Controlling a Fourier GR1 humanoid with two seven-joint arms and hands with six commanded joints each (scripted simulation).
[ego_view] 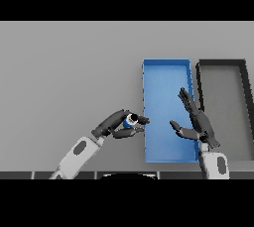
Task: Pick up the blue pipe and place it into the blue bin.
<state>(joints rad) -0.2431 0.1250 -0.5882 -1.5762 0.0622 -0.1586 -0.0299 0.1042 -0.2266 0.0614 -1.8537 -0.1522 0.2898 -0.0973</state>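
Grey table [69,72] underneath, 2 bins side by side at right. Dark bin [245,117] furthest right, just beside blue bin [166,63]. Right hand [198,124] over blue bin's right half, fingers spread and straight, holding nothing. Left hand [119,123] just left of blue bin's left wall, fingers and thumb curled round blue pipe [131,120]. Pipe apparently off the table, near bin edge, not inside.
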